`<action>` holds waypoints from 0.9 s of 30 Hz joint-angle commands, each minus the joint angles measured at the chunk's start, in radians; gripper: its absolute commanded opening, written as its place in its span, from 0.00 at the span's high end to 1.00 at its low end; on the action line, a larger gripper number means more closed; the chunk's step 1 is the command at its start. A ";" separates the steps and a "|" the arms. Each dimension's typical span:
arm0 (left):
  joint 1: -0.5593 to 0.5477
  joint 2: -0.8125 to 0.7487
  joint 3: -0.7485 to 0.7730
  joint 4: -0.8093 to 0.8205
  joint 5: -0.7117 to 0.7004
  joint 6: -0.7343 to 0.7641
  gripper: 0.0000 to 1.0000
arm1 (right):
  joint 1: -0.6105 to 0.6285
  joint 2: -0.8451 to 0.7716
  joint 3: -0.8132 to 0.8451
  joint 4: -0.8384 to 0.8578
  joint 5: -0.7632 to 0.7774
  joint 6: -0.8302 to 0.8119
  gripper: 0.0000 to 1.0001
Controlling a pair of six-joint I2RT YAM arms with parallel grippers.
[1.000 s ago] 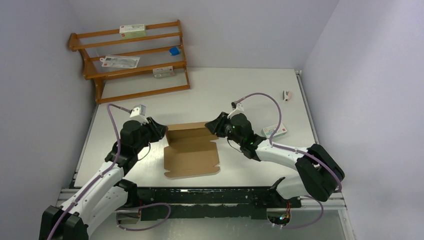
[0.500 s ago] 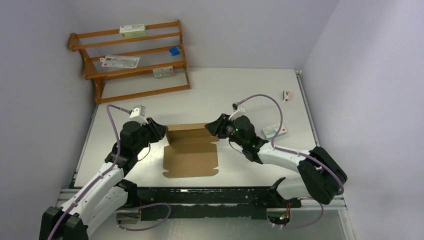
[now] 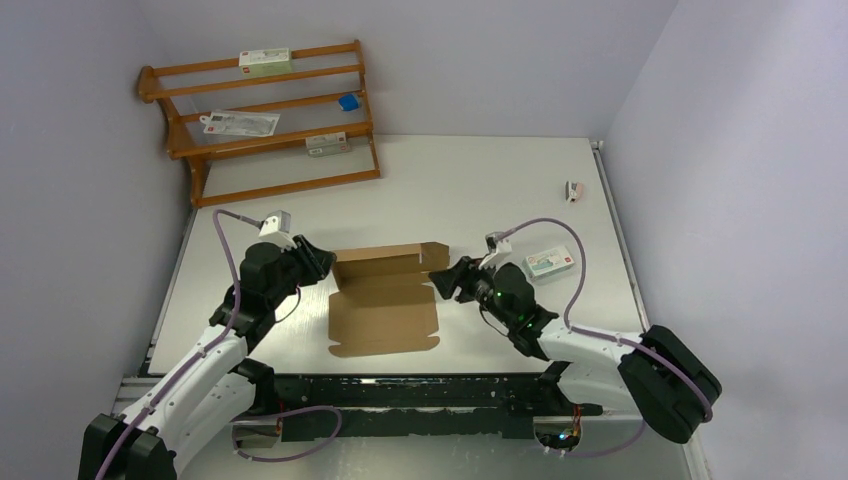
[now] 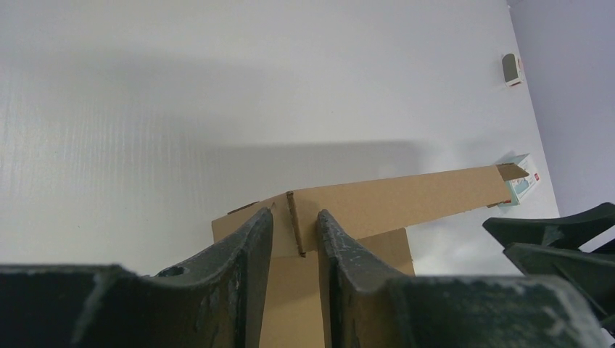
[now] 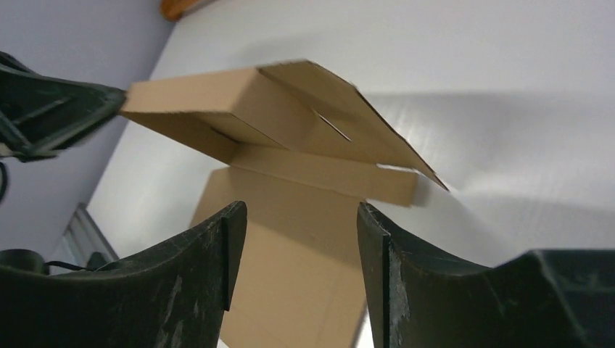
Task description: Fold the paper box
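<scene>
Box (image 3: 385,315) lies on table (image 3: 480,190) between both grippers, back wall raised. Left gripper (image 4: 294,220) straddles the wall's left corner, fingers narrow; clamped or loose, can't tell. Right gripper (image 5: 299,209) is released, jaws wide apart, box just ahead of its fingertips.

Right hand (image 3: 438,279) off paper box (image 3: 384,312)

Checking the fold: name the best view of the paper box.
Top external: whole paper box visible, rear flap raised. Left wrist: mostly that flap, pinched in the left tool. Right wrist: close, bottom cropped.
</scene>
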 commanded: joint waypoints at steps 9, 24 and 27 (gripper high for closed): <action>0.007 -0.006 0.011 -0.034 0.001 0.023 0.64 | 0.055 0.300 -0.098 0.415 0.214 0.050 0.41; 0.005 -0.008 0.006 -0.029 0.007 0.026 0.64 | 0.141 0.702 -0.023 0.719 0.420 0.039 0.46; 0.005 -0.007 0.004 -0.029 0.008 0.026 0.64 | 0.152 0.730 -0.001 0.728 0.410 0.019 0.46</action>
